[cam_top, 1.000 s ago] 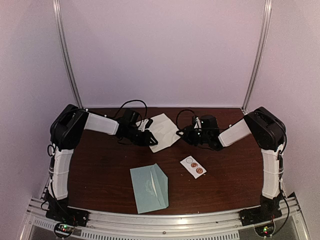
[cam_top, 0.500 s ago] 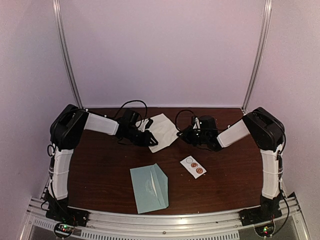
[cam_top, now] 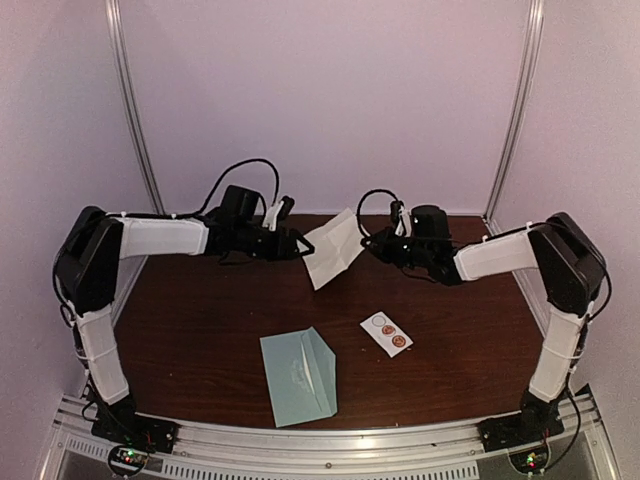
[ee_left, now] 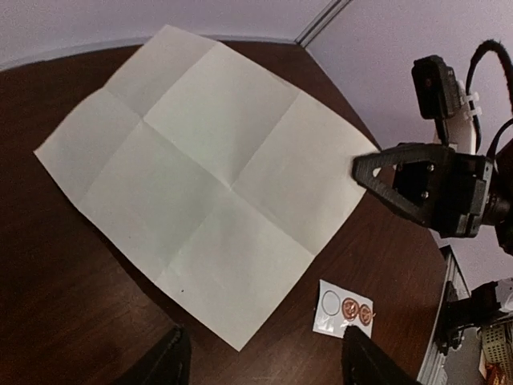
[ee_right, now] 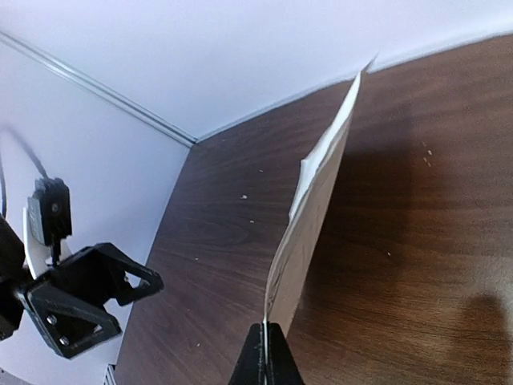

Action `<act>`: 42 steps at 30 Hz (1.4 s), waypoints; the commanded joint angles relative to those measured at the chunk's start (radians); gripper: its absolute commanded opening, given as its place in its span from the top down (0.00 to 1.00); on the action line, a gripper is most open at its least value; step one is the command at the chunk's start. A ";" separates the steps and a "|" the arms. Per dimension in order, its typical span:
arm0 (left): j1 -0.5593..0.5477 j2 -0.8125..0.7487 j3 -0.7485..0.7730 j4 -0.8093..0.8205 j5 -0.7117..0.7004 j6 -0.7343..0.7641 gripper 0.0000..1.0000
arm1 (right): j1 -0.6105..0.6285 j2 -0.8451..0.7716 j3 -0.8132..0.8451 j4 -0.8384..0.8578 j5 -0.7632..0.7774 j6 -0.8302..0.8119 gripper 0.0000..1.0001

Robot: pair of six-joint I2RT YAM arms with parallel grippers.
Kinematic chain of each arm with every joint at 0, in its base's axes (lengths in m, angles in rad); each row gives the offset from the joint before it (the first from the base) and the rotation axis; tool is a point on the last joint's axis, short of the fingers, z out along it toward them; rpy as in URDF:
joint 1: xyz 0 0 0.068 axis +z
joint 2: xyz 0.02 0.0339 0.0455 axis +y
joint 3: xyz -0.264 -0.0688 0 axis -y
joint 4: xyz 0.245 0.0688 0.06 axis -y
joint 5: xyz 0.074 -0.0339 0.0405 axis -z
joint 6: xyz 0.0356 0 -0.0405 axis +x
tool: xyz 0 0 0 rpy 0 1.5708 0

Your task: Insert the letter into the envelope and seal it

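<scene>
The letter (cam_top: pixel 333 248), a white creased sheet, hangs tilted above the back of the table. My right gripper (cam_top: pixel 368 243) is shut on its right corner. In the right wrist view the sheet (ee_right: pixel 317 208) stands edge-on, pinched between the closed fingertips of the right gripper (ee_right: pixel 265 353). My left gripper (cam_top: pixel 298 243) is open and empty just left of the sheet. In the left wrist view the whole letter (ee_left: pixel 208 172) shows beyond the spread left gripper (ee_left: pixel 264 365). The pale teal envelope (cam_top: pixel 298 376) lies flat near the front, apart from both grippers.
A small white strip of round stickers (cam_top: pixel 386 333) lies right of the envelope and also shows in the left wrist view (ee_left: pixel 343 307). White walls with metal rails close in the back and sides. The table's front edge has a metal rail.
Both arms have risen almost straight up. The letter, which lay flat on the table, is now lifted and tilted in the right gripper. Envelope and stickers have not moved.
</scene>
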 commanded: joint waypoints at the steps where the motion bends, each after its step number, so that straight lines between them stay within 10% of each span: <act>1: 0.030 -0.201 -0.011 0.050 -0.024 0.028 0.31 | -0.011 -0.173 0.050 -0.241 -0.035 -0.223 1.00; 8: 0.031 -0.341 0.016 -0.028 0.090 0.092 0.23 | -0.008 -0.398 0.123 -0.595 -0.194 -0.430 1.00; 16: 0.031 -0.423 -0.123 0.060 0.243 0.144 0.21 | 0.051 -0.566 0.102 -0.595 -0.526 -0.425 1.00; 32: -0.016 -0.386 -0.123 0.108 0.415 0.158 0.20 | 0.173 -0.587 0.103 -0.472 -0.687 -0.390 1.00; 42: -0.027 -0.376 -0.131 0.166 0.516 0.140 0.50 | 0.175 -0.571 0.104 -0.526 -0.658 -0.441 1.00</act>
